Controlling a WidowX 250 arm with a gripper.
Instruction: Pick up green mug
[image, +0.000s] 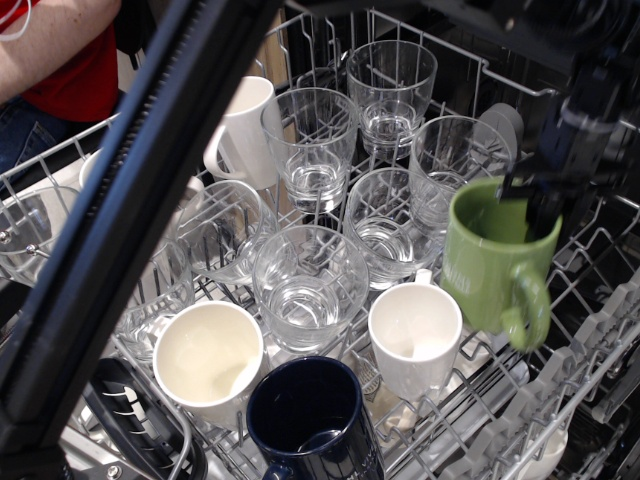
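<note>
**Green mug clamped at rim, right side of rack**

Gripper comes down from upper right and pinches the far rim of the green mug: one finger inside the mouth, the other outside the wall. Mug is tilted, mouth leaning toward upper left, handle pointing to lower right. Base looks clear of the wire rack, but contact underneath is hard to confirm from this angle.

Neighbours:
- small white mug just beside the green mug, lower left, upright
- larger white mug at front left
- dark navy mug at front centre, between the two white ones
- tall white mug at back left, lying tilted
- clear glasses fill the middle and back rows, all mouth up; one glass sits right behind the green mug's rim

A thick black bar crosses the left foreground diagonally and hides part of the rack. Person in a red shirt at top left.
</note>
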